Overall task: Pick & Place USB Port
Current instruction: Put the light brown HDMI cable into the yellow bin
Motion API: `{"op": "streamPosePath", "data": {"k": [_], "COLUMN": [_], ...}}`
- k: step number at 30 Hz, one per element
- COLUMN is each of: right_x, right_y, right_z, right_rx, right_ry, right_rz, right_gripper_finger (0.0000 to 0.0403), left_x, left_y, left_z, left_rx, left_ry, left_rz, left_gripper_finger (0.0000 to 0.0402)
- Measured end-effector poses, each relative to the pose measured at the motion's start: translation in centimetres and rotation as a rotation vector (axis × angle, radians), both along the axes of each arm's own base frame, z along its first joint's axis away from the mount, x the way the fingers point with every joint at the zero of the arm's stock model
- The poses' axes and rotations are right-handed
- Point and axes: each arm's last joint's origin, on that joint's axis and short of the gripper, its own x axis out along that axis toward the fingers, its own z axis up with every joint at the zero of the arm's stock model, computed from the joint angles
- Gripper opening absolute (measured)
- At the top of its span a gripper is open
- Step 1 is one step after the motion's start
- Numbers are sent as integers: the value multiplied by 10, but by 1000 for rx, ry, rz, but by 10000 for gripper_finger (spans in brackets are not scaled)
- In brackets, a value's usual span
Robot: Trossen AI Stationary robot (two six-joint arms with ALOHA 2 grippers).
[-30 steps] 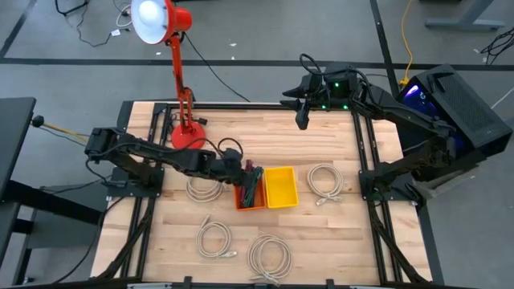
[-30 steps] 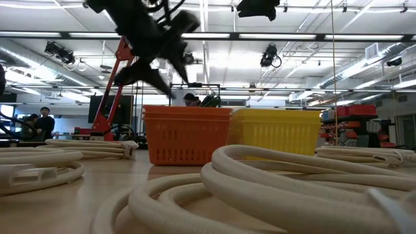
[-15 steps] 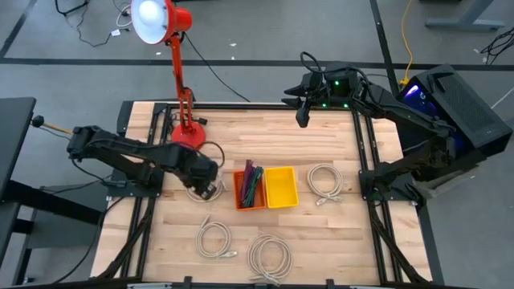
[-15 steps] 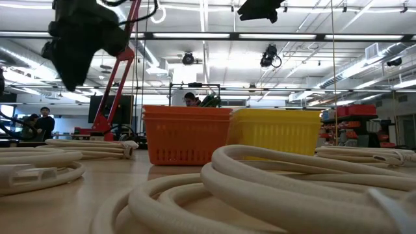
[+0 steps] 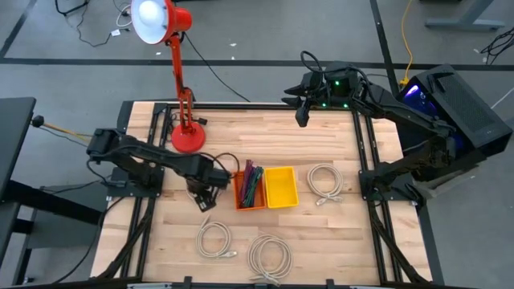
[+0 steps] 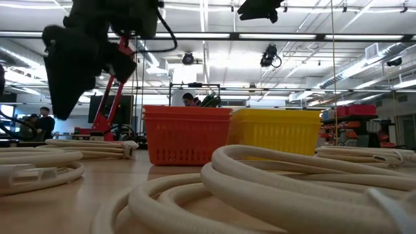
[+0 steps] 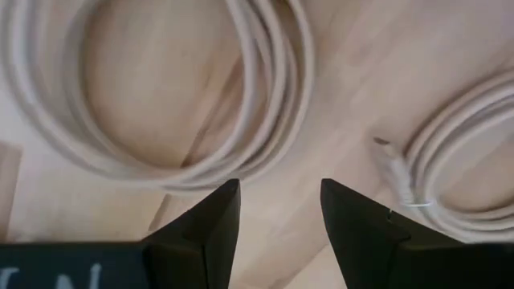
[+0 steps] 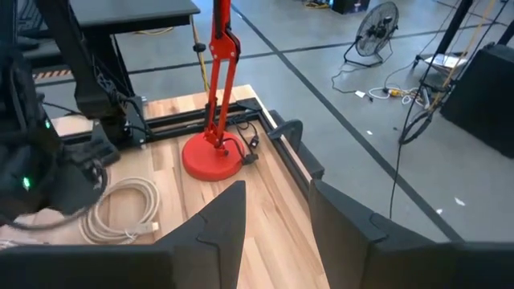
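Several cream coiled USB cables lie flat on the wooden table. One coil (image 5: 195, 189) (image 7: 161, 96) sits left of the orange bin (image 5: 250, 187), which holds dark and coloured cables. My left gripper (image 5: 204, 194) (image 7: 277, 193) hangs open just above this coil's near edge, fingers pointing down and touching nothing. In the low view the left gripper (image 6: 78, 65) shows as a dark shape above the table. A second coil (image 5: 215, 239) shows its plug end (image 7: 391, 164) beyond the fingers. My right gripper (image 5: 302, 108) (image 8: 277, 201) waits open, high over the far edge.
A yellow bin (image 5: 281, 186) stands against the orange one's right side. Other coils lie right of the bins (image 5: 324, 181) and near the near edge (image 5: 269, 257). A red desk lamp (image 5: 187, 132) stands at the far left. People stand in the room behind (image 6: 44, 120).
My left gripper has drawn back from above the orange bin toward the table's left, then come down over the coil beside the bin. The bins and the coils have not moved.
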Motion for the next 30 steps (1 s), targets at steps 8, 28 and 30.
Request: {"op": "streamPosePath", "data": {"k": [8, 28, 30], "right_x": [0, -1, -1], "right_y": [0, 2, 2], "right_z": [-1, -5, -4], "right_rx": [21, 77, 73], "right_ry": [4, 33, 24], "right_rz": [-7, -1, 0], "right_gripper_finger": [142, 142, 142], "left_x": [14, 5, 7], "left_y": [-1, 8, 9], "left_z": [-29, -68, -69], "left_rx": [15, -34, -42], "left_ry": [50, 14, -2], "left_rz": [-121, -80, -86], "left_gripper_finger": [181, 158, 111]}}
